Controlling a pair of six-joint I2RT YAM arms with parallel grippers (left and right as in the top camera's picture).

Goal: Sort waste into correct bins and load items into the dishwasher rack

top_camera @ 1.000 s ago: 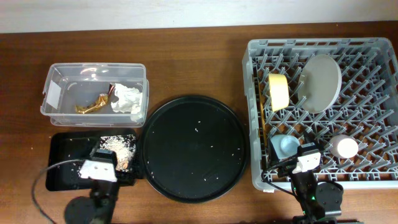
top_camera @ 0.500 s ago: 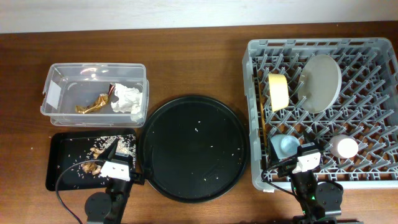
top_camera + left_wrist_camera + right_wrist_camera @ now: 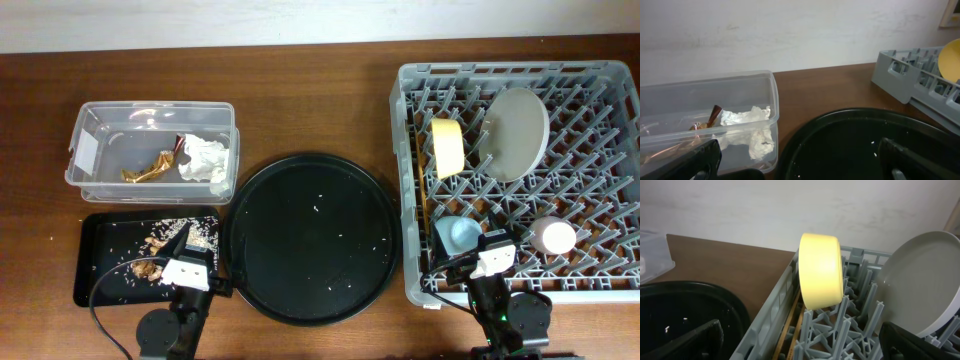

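Note:
The clear tub (image 3: pixel 110 125) holds the white tissue (image 3: pixel 205 158) and the gold wrapper (image 3: pixel 150 168); both also show in the left wrist view, the tissue (image 3: pixel 752 127) and the wrapper (image 3: pixel 712 116). Food scraps (image 3: pixel 160 243) lie on the flat black tray (image 3: pixel 100 270). The grey rack (image 3: pixel 590 190) holds the yellow bowl (image 3: pixel 447 147), the plate (image 3: pixel 516 133), the blue cup (image 3: pixel 458 235), the pink cup (image 3: pixel 552 236) and the chopsticks (image 3: pixel 424 190). My left gripper (image 3: pixel 183 250) is open and empty at the flat tray's right end. My right gripper (image 3: pixel 487 245) is open and empty at the rack's front edge.
A large round black tray (image 3: pixel 312 235) with a few white crumbs lies between the flat tray and the rack. The right wrist view shows the bowl (image 3: pixel 821 270) on edge between pegs, the plate (image 3: pixel 925 280) and the chopsticks (image 3: pixel 795 325) along the rack wall.
My left gripper has shifted right and toward the front edge, uncovering brown scraps on the flat tray. It has held still for the last half second. The right arm has not moved.

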